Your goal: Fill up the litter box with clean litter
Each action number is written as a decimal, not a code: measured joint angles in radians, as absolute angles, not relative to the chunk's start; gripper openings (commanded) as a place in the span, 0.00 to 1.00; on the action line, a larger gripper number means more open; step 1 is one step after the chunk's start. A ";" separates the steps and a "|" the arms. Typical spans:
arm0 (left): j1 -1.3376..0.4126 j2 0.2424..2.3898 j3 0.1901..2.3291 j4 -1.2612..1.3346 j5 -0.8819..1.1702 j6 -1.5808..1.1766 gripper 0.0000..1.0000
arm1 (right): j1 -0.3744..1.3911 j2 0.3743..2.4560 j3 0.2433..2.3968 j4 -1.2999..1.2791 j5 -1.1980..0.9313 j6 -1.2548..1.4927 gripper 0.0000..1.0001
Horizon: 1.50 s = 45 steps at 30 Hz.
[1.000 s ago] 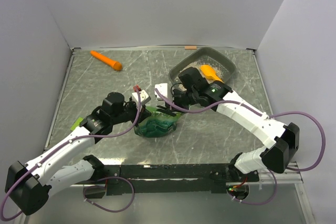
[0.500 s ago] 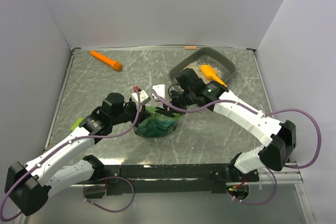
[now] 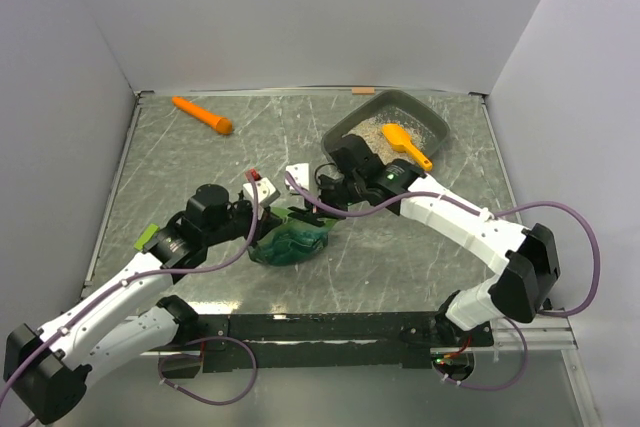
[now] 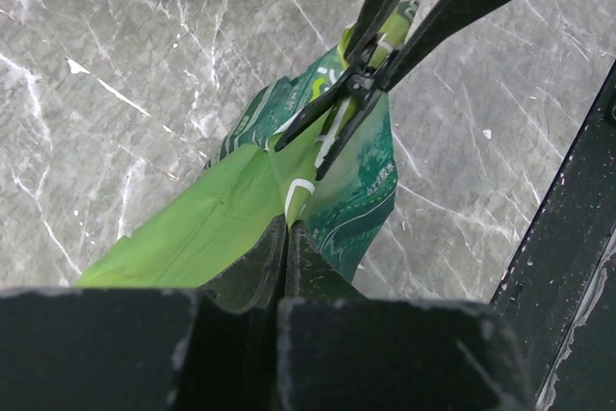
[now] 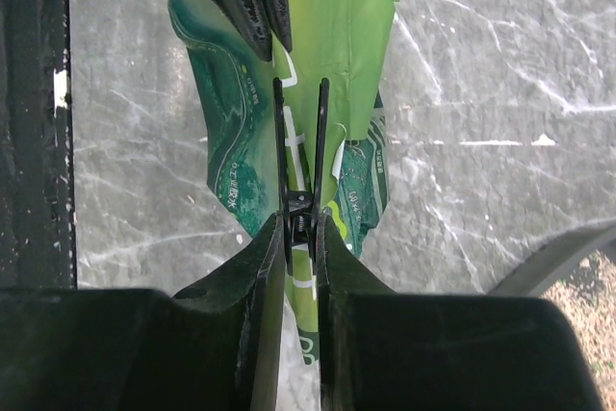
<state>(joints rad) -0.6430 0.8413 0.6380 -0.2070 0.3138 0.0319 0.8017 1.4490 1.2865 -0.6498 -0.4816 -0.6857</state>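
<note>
Grey marbled worktop (image 3: pixel 200 167): the litter box (image 3: pixel 415 104) sits cornerwise in the far right corner with litter (image 3: pixel 375 134) inside, its long axis unclear. The left gripper (image 4: pixel 287 228) pinches the green bag (image 3: pixel 290 244) mid-worktop, and the right gripper (image 5: pixel 300 223) squeezes the bag's black clip (image 5: pixel 299 166).

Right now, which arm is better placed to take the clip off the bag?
Right. The right tool pinches the clip on the bag; the left tool is shut on the bag itself, steadying it.
</note>
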 measured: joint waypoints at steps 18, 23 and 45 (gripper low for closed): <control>-0.638 0.801 0.621 -0.200 0.303 0.033 0.02 | 0.820 1.534 1.237 -0.643 -0.421 -0.632 0.99; -0.638 0.801 0.621 -0.200 0.303 0.033 0.02 | 0.820 1.485 1.224 -0.618 -0.379 -0.607 0.99; -0.638 0.775 0.866 -0.279 0.270 -0.017 0.99 | 0.811 1.206 1.282 -0.522 -0.057 -0.140 0.99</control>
<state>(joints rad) -0.6384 0.7753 0.8658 -0.2790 0.2695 -0.0174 0.8108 1.2060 1.2823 -0.5217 -0.0574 -0.1398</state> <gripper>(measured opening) 0.991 0.994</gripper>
